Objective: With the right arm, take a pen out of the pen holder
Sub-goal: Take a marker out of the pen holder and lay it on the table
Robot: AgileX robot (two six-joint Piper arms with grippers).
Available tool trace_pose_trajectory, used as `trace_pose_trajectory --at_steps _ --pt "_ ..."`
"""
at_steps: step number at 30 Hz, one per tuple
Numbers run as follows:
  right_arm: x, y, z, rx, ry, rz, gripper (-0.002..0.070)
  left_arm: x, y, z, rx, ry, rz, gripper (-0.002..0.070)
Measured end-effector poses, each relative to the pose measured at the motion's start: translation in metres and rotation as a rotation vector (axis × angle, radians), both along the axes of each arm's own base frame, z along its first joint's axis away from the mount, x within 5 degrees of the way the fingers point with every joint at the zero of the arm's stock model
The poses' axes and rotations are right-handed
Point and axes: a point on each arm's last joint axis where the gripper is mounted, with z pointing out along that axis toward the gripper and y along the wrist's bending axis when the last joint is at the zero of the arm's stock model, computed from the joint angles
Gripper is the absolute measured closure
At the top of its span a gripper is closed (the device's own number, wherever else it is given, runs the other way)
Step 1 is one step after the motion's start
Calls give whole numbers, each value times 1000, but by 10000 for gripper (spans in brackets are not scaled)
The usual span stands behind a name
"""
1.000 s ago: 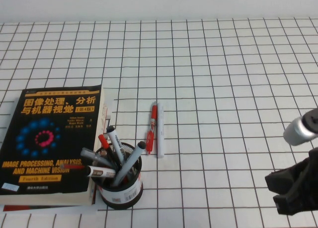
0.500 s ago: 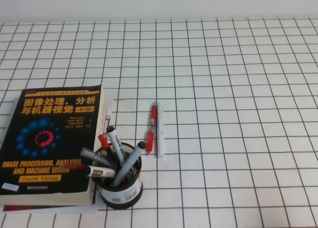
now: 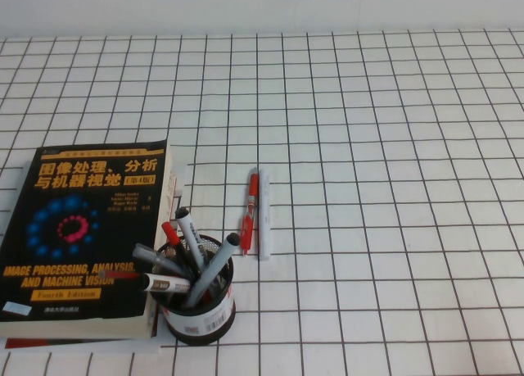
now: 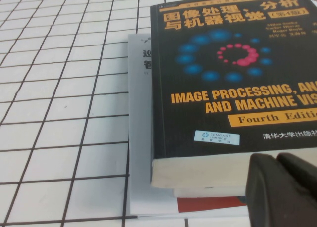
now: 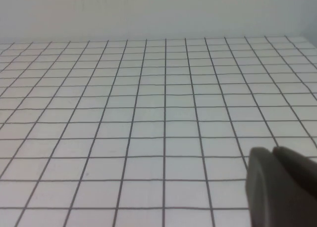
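Two pens lie loose on the gridded table (image 3: 393,147) in the high view: a red pen (image 3: 250,210) and a white pen (image 3: 264,216), side by side, at about one o'clock from the pen holder (image 3: 201,319). The holder stands toward seven o'clock of the table, just beside the black book (image 3: 82,228) at its nine o'clock. Several pens (image 3: 190,237) lean out of it, their lower ends hidden inside. The book's near corner is cut off by the frame edge, and neither arm shows in this view.

From the left wrist, the left gripper (image 4: 276,160) hangs close by the book's near edge, its fingers pressed together on nothing (only their tips show). The cover's title runs out of frame, and a white volume (image 4: 138,113) underneath pokes out, its print mostly covered.

From the right wrist, the right gripper (image 5: 274,153) is clenched and empty above bare grid squares. The holder is outside this view, so where over the table the gripper hangs cannot be told.
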Motion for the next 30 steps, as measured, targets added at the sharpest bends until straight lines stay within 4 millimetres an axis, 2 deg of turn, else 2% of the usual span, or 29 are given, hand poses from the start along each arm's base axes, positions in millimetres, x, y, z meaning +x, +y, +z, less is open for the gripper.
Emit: trace_pose_trajectory --at_steps 10,30 --pt "-5 0 -15 -33 148 8 692 0 0 0 0 0 0 679" --pt "-5 0 -16 -36 157 8 692 0 0 0 0 0 0 679"
